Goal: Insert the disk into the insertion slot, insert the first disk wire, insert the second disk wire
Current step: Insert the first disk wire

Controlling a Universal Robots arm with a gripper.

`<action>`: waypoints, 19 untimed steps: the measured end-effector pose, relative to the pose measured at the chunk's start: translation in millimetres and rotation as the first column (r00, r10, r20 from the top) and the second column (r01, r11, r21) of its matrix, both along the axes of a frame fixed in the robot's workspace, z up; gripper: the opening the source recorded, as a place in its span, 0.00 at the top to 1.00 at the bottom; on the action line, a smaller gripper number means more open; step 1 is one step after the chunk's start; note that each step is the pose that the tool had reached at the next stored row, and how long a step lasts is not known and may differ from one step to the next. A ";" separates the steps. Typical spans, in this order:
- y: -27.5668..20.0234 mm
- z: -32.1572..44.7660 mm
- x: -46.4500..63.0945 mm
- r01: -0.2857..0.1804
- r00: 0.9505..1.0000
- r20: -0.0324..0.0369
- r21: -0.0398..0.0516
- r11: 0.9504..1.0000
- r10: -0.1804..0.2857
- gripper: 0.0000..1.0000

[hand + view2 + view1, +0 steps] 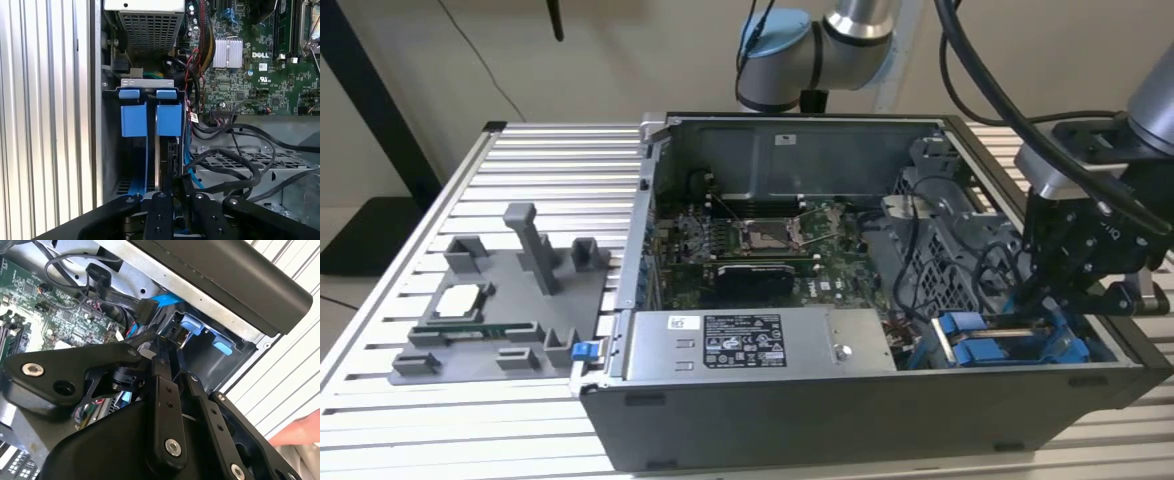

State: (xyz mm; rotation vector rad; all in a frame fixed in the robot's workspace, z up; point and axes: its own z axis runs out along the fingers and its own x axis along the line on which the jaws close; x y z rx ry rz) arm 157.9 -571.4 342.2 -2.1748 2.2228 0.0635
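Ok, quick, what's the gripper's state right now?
Gripper: down beside the disk in the insertion slot; closed.

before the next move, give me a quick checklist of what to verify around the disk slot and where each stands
1. Case open: ok.
2. End effector at the slot: ok.
3. Disk in the slot: ok, going by its blue carrier; fully seated, cannot tell.
4. Blue wire plugged in: cannot tell.
5. Black wires clear of the slot: not ok, they loop right beside it.
6. Nobody near: not ok, what looks like a hand is by the case.
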 end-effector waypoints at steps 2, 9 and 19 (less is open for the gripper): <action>0.1 0.0 0.4 0.000 1.000 0.000 0.001 1.000 0.000 1.00; 0.1 -2.1 1.0 0.000 1.000 0.000 0.002 1.000 0.000 1.00; 0.1 -12.3 3.4 0.000 1.000 0.000 0.001 1.000 0.000 1.00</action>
